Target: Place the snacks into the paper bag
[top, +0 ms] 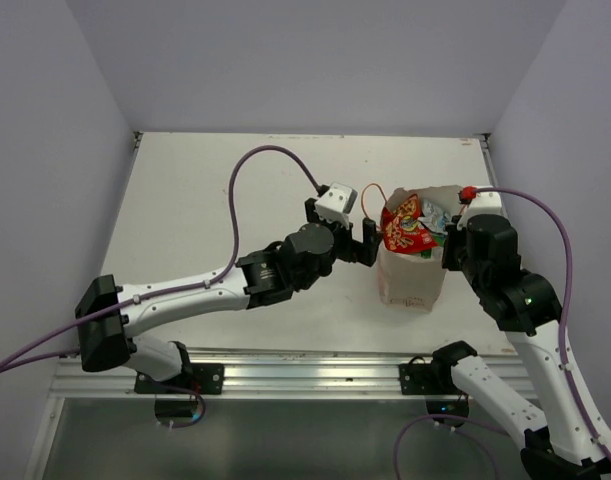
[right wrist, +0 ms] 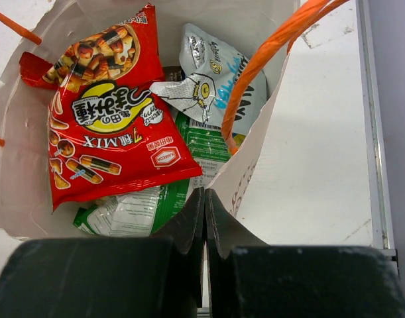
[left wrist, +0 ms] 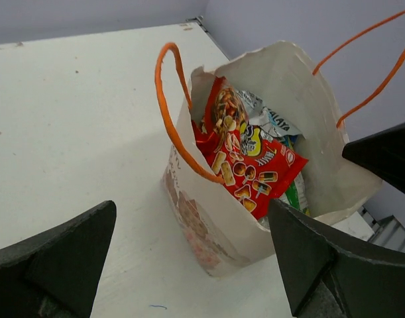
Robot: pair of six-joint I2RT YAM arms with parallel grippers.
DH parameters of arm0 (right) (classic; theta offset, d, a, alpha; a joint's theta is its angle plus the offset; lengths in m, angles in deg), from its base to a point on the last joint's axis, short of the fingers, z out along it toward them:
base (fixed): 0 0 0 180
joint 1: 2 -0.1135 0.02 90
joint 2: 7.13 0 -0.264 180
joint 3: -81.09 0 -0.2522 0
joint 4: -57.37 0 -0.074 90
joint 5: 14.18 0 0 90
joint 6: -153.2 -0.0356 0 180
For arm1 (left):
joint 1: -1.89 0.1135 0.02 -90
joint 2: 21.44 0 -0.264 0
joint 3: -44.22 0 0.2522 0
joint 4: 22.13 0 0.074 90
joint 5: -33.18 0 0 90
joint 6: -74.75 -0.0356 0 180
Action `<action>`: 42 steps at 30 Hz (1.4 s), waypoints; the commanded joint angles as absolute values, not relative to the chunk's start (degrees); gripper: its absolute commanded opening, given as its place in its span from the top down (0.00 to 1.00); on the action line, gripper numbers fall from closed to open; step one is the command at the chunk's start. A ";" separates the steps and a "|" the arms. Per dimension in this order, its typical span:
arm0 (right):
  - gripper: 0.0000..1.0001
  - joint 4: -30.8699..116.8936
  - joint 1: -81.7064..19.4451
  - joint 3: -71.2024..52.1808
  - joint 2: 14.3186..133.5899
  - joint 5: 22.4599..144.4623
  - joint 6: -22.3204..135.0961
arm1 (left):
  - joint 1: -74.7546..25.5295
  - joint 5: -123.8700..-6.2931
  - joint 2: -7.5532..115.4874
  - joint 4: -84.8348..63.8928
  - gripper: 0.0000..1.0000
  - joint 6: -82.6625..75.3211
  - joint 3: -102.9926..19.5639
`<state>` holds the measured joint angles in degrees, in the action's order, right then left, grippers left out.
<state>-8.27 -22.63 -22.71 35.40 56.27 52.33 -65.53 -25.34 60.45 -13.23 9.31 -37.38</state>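
Observation:
The white paper bag (top: 410,285) stands upright on the table, right of centre, with orange-red string handles (left wrist: 169,112). Inside it lie a red snack packet (right wrist: 109,126), a silver-blue packet (right wrist: 209,73) and a green packet (right wrist: 209,149); the red one lies below the rim (top: 405,228). My left gripper (top: 365,240) is open and empty beside the bag's left wall (left wrist: 209,225), its jaws wide apart. My right gripper (right wrist: 205,195) is shut on the rim of the bag's right wall (right wrist: 255,159).
The white table (top: 235,200) is walled at the back and both sides. A metal rail (top: 305,375) runs along the near edge by the arm bases. Purple cables (top: 255,160) loop above both arms.

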 commanded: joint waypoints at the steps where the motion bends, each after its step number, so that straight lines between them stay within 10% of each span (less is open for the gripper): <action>1: 1.00 -7.11 -22.75 -22.57 35.41 57.19 52.74 | -63.86 -33.33 60.82 -18.38 0.00 13.75 -36.17; 14: 1.00 -6.93 -22.75 -23.09 34.97 57.19 52.74 | -61.75 -41.53 70.93 -22.69 0.01 15.60 -41.52; 24: 1.00 -6.40 -22.75 -22.83 37.25 58.76 52.74 | -60.52 -42.49 73.31 -24.71 1.00 13.50 -45.30; 42: 1.00 2.12 -28.97 -15.98 49.55 65.73 50.72 | -61.30 -23.62 60.48 -20.06 1.00 11.12 -37.93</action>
<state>-3.61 -25.71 -19.50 47.09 65.32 51.74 -60.88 -31.48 67.79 -15.48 12.56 -38.49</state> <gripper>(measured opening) 0.008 0.010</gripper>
